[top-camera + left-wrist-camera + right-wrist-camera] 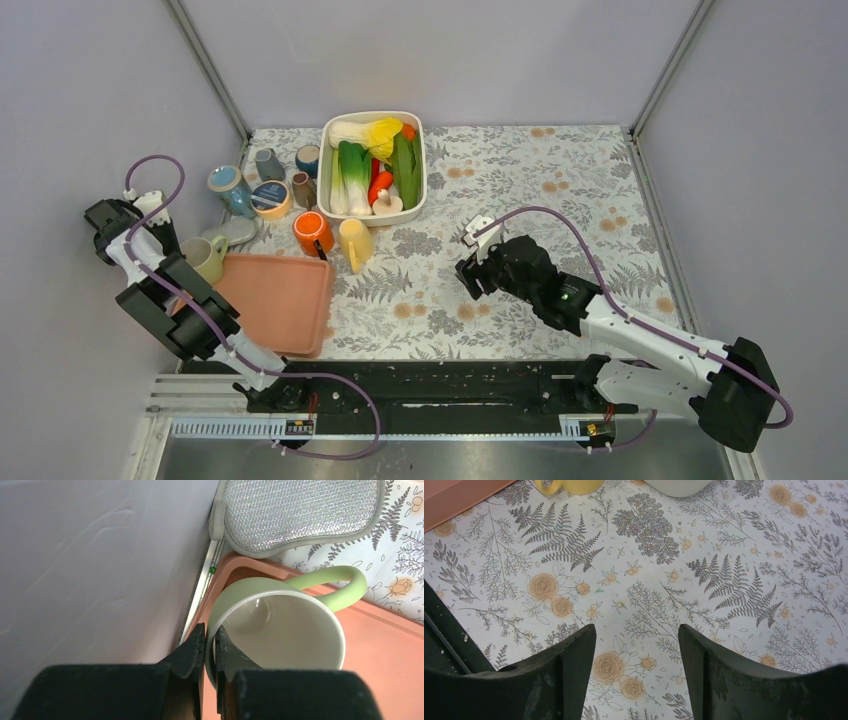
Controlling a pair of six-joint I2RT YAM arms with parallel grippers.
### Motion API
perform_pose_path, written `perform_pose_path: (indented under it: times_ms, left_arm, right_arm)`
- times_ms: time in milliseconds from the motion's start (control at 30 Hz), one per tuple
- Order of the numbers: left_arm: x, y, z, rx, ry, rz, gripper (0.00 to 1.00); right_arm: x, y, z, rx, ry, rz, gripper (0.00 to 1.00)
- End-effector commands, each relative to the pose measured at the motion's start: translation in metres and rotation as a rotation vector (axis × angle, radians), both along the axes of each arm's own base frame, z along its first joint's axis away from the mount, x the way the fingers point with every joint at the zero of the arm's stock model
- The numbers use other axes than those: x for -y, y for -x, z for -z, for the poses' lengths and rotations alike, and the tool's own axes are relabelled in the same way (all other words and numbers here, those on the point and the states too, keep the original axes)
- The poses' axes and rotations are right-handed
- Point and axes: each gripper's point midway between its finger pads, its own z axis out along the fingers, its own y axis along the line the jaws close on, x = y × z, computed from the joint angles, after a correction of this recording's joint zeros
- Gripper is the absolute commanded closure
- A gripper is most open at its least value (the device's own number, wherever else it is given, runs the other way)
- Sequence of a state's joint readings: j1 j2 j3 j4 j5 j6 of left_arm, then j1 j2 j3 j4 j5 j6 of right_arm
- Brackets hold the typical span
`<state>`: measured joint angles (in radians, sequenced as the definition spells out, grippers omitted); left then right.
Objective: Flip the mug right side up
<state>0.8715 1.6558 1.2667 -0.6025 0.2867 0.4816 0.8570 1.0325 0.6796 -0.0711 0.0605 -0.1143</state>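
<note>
three grey walls (pixel 430 50), floral tablecloth (pixel 520 200); left gripper (pixel 210 635) tight on rim of green mug (pixel 280 630), right gripper (pixel 637 635) agape

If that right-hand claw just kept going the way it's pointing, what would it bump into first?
Probably the flowered tablecloth: the open right gripper tilts down at bare cloth. The yellow mug lies farther along, though depth is hard to judge.

yellow mug (pixel 574 484) cropped, green mug (pixel 280 630) partly hidden
</note>
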Motion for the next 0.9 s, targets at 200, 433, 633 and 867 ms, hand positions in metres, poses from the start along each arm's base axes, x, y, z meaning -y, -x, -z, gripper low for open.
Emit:
perform_pose_path:
  times_ms: [200, 433, 633, 867]
  left_arm:
    - [0.004, -0.008, -0.007, 0.083, 0.002, 0.066, 0.68]
    - [0.013, -0.005, -0.032, 0.116, -0.006, 0.076, 0.51]
    - [0.035, -0.006, -0.071, 0.151, -0.029, 0.127, 0.43]
    - [0.106, -0.019, -0.104, 0.16, -0.047, 0.288, 0.34]
  right_arm:
    - [-0.006, -0.004, -0.018, 0.039, -0.066, -0.001, 0.29]
    - [-0.009, -0.002, -0.018, 0.034, -0.073, -0.024, 0.28]
    - [-0.01, -0.003, -0.015, 0.023, -0.068, -0.02, 0.27]
    - [-0.004, -0.021, -0.011, -0.01, -0.071, 0.103, 0.25]
